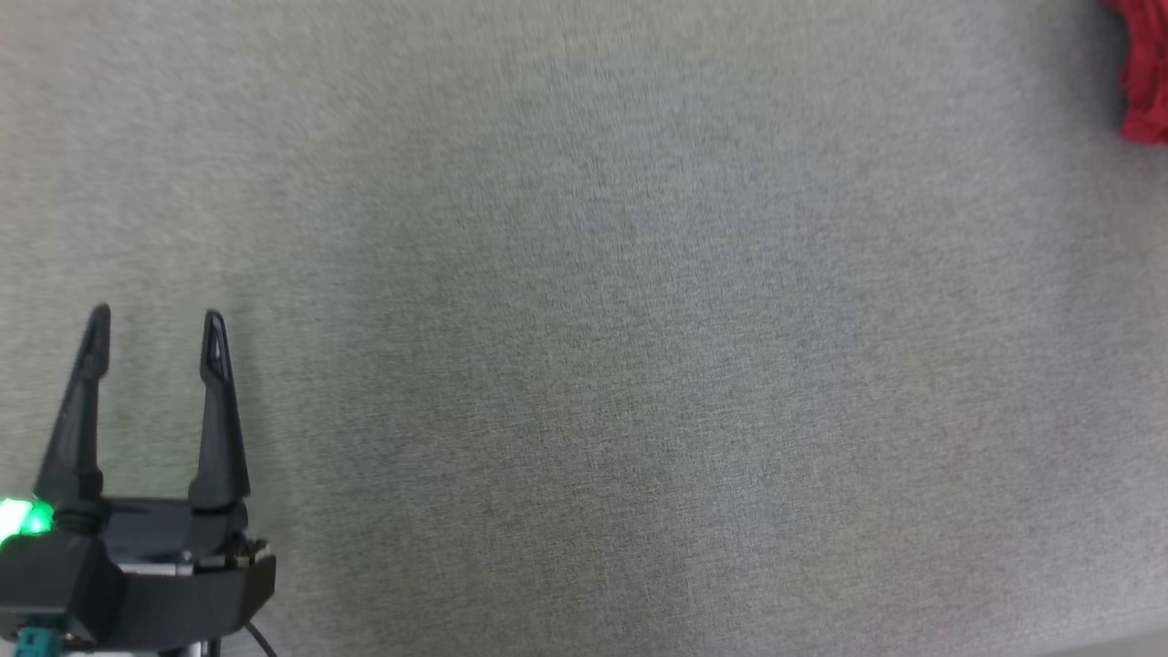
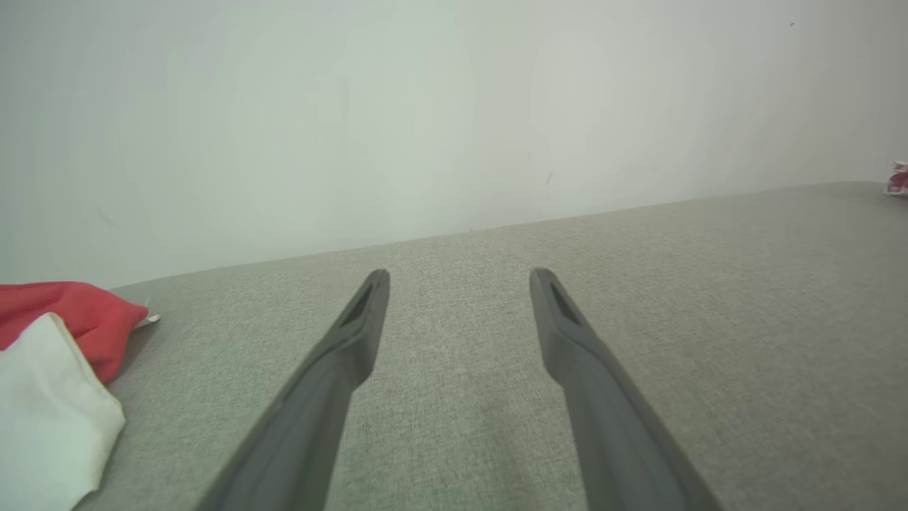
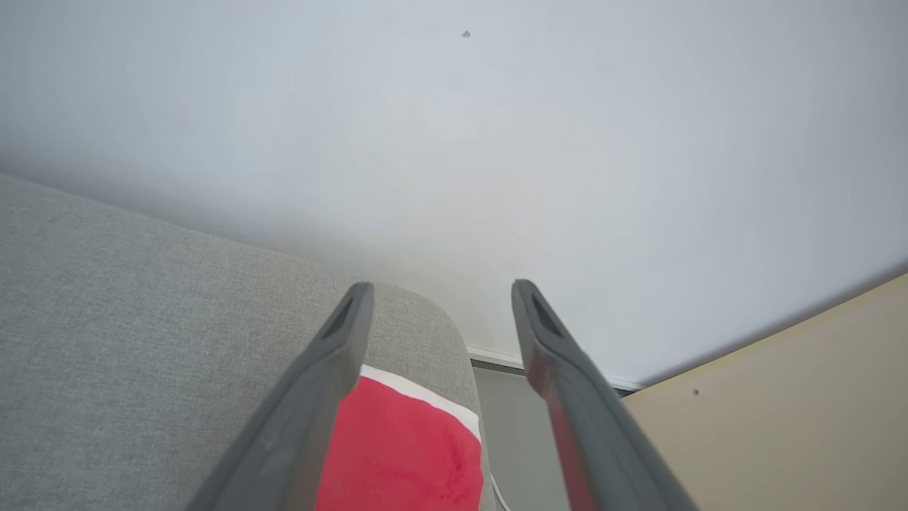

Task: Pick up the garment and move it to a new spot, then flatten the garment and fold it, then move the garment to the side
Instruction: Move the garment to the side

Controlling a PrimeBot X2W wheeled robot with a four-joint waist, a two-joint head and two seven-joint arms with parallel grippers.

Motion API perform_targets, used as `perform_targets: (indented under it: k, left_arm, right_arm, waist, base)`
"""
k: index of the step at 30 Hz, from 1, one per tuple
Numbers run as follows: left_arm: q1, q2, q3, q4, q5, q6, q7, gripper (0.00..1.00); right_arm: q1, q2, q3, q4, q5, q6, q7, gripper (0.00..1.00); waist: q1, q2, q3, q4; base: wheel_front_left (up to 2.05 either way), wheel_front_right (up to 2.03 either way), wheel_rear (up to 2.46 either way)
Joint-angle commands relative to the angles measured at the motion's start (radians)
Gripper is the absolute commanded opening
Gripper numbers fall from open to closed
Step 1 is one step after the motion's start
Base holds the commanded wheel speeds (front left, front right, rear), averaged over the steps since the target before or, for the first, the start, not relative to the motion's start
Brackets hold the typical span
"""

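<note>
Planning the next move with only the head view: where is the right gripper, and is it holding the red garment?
Observer: The right gripper is open; the red garment lies below its spread fingers, ungripped.
Operator: Where on the surface?
Observer: At a rounded corner of the grey fabric surface, with a white band along the garment's edge.
Operator: Anything near the left gripper?
Observer: A red and white cloth lies at its wrist view's left edge.

Soft even light, faint shadows — slight blur
</note>
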Motion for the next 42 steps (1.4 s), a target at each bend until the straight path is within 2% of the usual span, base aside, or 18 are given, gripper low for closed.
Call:
perform_targets:
  k: [1, 3, 9, 16, 22, 26, 34, 42]
  left_arm:
    - [0.023, -0.009, 0.005, 0.010, -0.014, 0.006, -0.003, 1.00]
    - [0.045, -0.023, 0.010, 0.025, -0.017, 0.007, -0.003, 1.00]
    - [0.107, -0.051, 0.027, 0.057, -0.027, 0.013, -0.003, 1.00]
    - [0.163, -0.069, 0.042, 0.068, -0.036, 0.009, -0.003, 1.00]
    - [0.194, -0.088, 0.034, 0.089, -0.040, 0.004, -0.003, 1.00]
    - [0.210, -0.094, 0.036, 0.107, -0.043, 0.002, -0.003, 1.00]
    - [0.240, -0.104, 0.042, 0.139, -0.043, 0.000, -0.003, 1.00]
    - [0.251, -0.110, 0.039, 0.163, -0.040, -0.007, -0.003, 1.00]
  right_arm:
    - [0.001, 0.023, -0.012, -0.011, 0.009, -0.003, -0.034, 1.00]
    - [0.039, 0.070, -0.034, -0.024, 0.031, -0.003, -0.090, 1.00]
    - [0.147, 0.156, -0.083, -0.062, 0.060, -0.003, -0.200, 1.00]
    - [0.299, 0.224, -0.140, -0.104, 0.069, -0.003, -0.256, 1.00]
    - [0.486, 0.281, -0.241, -0.177, 0.040, -0.003, -0.290, 1.00]
    - [0.633, 0.327, -0.313, -0.257, 0.007, -0.003, -0.300, 1.00]
    - [0.937, 0.458, -0.453, -0.471, -0.068, -0.003, -0.295, 1.00]
    - [1.187, 0.558, -0.515, -0.668, -0.115, -0.003, -0.276, 1.00]
  waist:
    - [0.0000, -0.0001, -0.055, 0.018]
    - [0.0000, -0.0001, -0.111, 0.033]
    - [0.0000, -0.0001, -0.229, 0.068]
    - [0.0000, -0.0001, -0.321, 0.098]
    - [0.0000, -0.0001, -0.384, 0.140]
    - [0.0000, -0.0001, -0.411, 0.158]
    - [0.0000, -0.0001, -0.452, 0.175]
    - [0.0000, -0.0001, -0.485, 0.187]
  base:
    - [0.00, 0.00, 0.00]
    - [0.00, 0.00, 0.00]
    - [0.00, 0.00, 0.00]
    - [0.00, 0.00, 0.00]
    - [0.00, 0.00, 0.00]
    - [0.00, 0.00, 0.00]
    - [0.00, 0.00, 0.00]
    - [0.00, 0.00, 0.00]
